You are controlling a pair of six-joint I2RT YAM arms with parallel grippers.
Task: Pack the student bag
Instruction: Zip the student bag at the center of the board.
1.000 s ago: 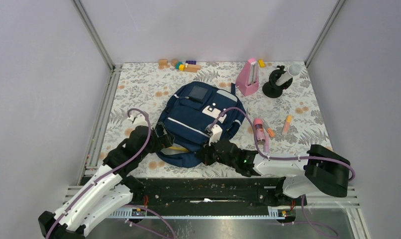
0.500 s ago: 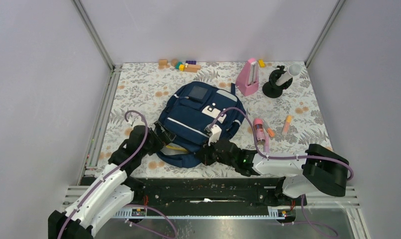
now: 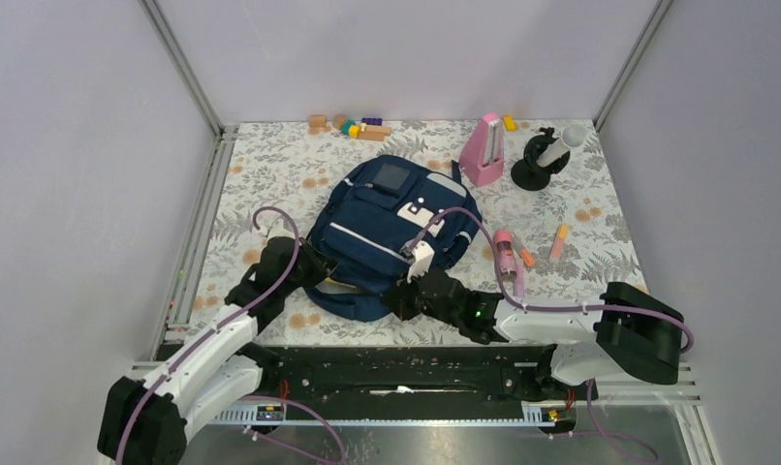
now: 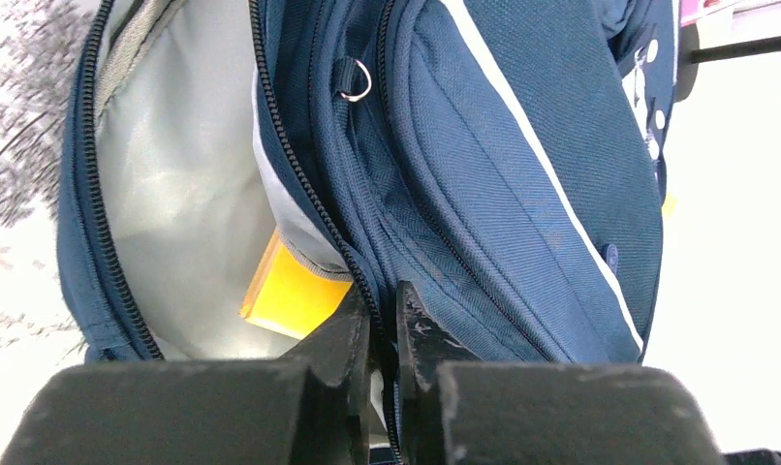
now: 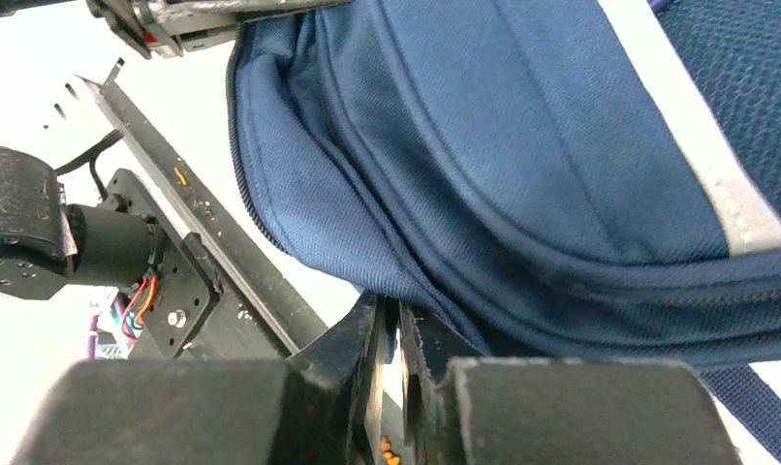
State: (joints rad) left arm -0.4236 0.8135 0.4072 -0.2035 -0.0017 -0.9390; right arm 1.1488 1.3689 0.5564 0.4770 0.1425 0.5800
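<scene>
Two arms meet at the near edge of the student bag (image 3: 391, 228), which lies flat mid-table on the floral table (image 3: 270, 165), front pocket up.

Top view: left gripper (image 3: 312, 273) sits at the bag's near-left corner and right gripper (image 3: 406, 294) at its near hem. The finger gaps can't be resolved from here. Pink bottle (image 3: 504, 254), orange marker (image 3: 559, 240) and toy blocks (image 3: 353, 126) lie apart from the bag, unpacked.

Left wrist view: fingers are nearly together, nipping the zip edge of the main compartment. The mouth gapes, showing grey lining (image 4: 173, 194) and a flat yellow item (image 4: 290, 291) inside. Only this view shows how wide the opening is.

Right wrist view: fingers are narrow, pinched on the fabric of the bag's lower hem. Only here is that hem grip visible.

Handling, judged: the cloth is soft and limp and will probably sag and drag rather than lift as one piece. The best hold is at the zip edges or thick seams, not the flat panels.
</scene>
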